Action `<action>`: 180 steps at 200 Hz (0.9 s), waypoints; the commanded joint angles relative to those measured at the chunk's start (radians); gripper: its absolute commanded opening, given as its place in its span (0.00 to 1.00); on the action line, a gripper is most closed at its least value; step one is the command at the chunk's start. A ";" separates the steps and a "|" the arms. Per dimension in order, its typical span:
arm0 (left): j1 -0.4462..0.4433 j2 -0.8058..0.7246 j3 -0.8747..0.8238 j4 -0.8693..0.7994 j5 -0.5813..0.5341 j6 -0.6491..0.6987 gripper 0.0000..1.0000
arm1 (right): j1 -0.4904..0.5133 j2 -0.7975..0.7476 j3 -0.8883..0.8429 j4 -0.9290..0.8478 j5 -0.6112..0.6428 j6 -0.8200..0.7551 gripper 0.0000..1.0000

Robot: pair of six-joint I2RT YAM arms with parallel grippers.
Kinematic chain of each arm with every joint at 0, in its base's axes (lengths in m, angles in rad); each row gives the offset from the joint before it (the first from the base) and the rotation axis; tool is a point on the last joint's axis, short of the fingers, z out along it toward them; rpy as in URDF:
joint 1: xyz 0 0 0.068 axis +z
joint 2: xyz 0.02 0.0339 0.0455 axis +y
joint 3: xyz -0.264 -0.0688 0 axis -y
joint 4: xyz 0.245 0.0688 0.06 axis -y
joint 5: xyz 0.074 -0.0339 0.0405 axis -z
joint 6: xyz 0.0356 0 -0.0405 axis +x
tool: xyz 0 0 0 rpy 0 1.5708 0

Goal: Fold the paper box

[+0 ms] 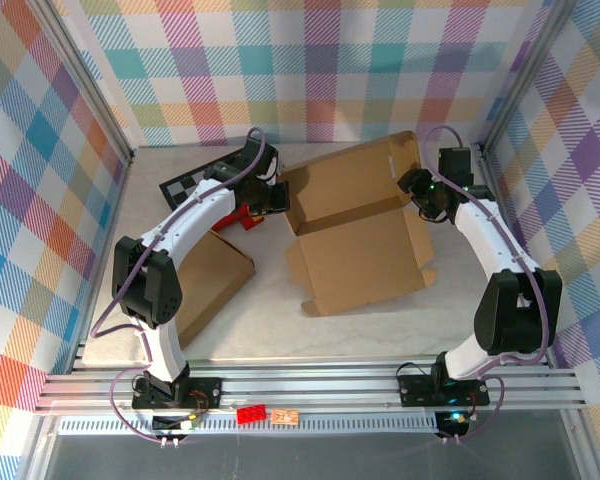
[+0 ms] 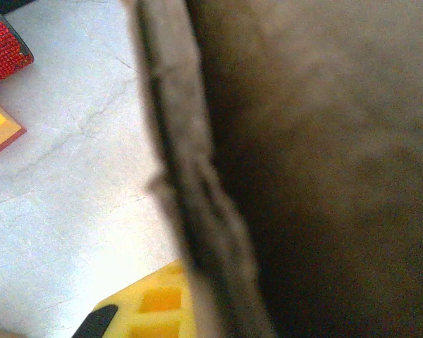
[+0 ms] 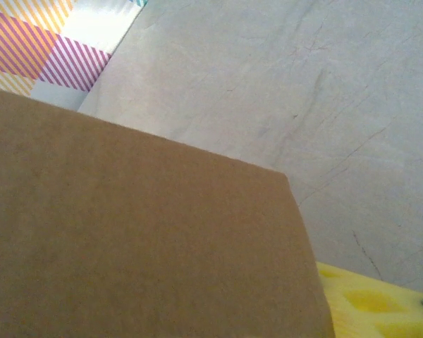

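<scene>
Lab: plaid backdrop walls, aluminium frame

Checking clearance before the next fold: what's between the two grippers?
In the top view, the box fills that stretch: its back panel runs from the left gripper across to the right gripper, one at each end.

The paper box lies opened out mid-worktop, its back panel tilted up. The left end effector is at its left edge, the right end effector at its right. Another cardboard sheet lies further left, with a checkerboard behind it.
</scene>
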 commanded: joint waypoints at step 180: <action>0.148 0.023 0.014 0.157 0.332 -0.012 0.00 | -0.001 -0.221 0.138 0.033 -0.179 -0.101 0.64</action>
